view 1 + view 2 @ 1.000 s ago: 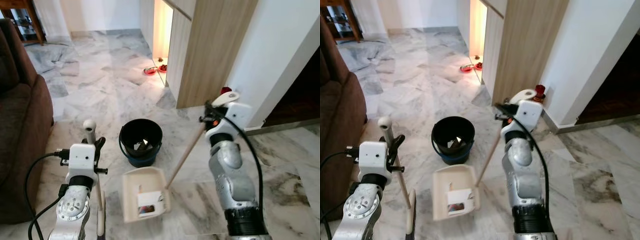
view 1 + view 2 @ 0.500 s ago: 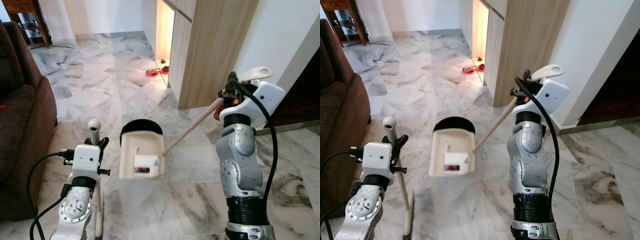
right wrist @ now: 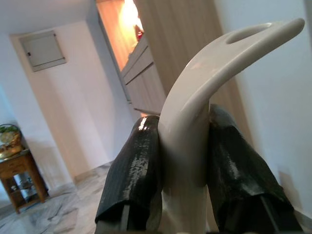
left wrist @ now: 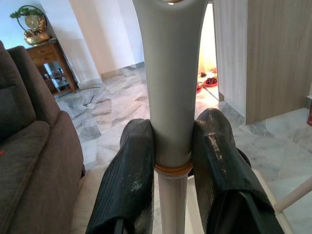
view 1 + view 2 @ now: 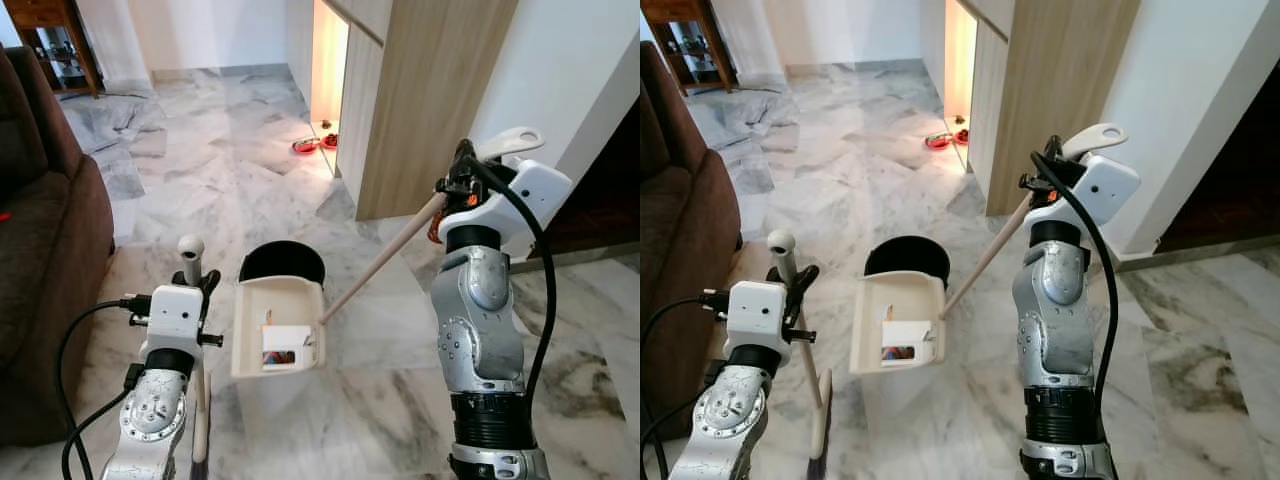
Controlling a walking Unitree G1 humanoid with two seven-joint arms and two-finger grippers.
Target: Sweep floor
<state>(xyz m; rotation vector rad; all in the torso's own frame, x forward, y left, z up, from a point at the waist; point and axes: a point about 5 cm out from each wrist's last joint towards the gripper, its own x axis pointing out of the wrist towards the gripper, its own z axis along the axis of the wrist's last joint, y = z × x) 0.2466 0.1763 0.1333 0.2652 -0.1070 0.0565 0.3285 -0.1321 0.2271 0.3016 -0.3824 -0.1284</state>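
A cream dustpan hangs lifted in front of the black bucket, tilted, with scraps of paper and litter inside. Its long wooden handle runs up to my right gripper, which is shut on the white handle grip. My left gripper is shut on the grey broom handle, held upright at my lower left. The broom's pole reaches down to the marble floor beside my left arm.
A dark brown sofa stands close on the left. A wooden cabinet and a white wall rise at the right. Red pet bowls sit by a lit gap. A wooden side table stands far left.
My right arm rose and lifted the dustpan further up toward the bucket; it now hangs higher. The left arm with the broom has barely moved.
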